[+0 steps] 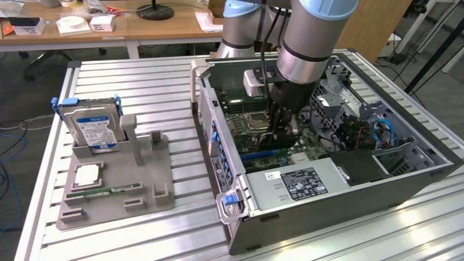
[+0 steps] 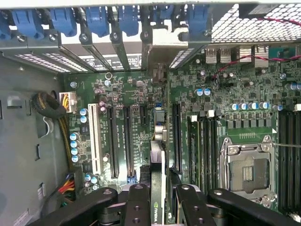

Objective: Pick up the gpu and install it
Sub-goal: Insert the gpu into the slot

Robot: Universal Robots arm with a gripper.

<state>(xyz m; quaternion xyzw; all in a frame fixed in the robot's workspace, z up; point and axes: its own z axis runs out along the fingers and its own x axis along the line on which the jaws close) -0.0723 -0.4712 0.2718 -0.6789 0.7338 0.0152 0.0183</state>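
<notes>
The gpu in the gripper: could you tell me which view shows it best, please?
The wrist view: the gpu stands edge-on between the gripper fingers, over the motherboard slots. In the exterior view it is a dark shape under the arm.

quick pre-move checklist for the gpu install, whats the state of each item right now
1. gpu in the gripper: ok, the card stands on edge between the fingers.
2. Card inside the computer case: ok, the gripper is down over the motherboard.
3. Card in line with the expansion slots: ok, its edge runs parallel to them.
4. Card seated in a slot: cannot tell, the lower edge is hidden.
5. End bracket matched to the rear openings: cannot tell.
6. Other parts out of the way: ok, the hard drive and memory stick sit in the grey holder outside the case.
</notes>
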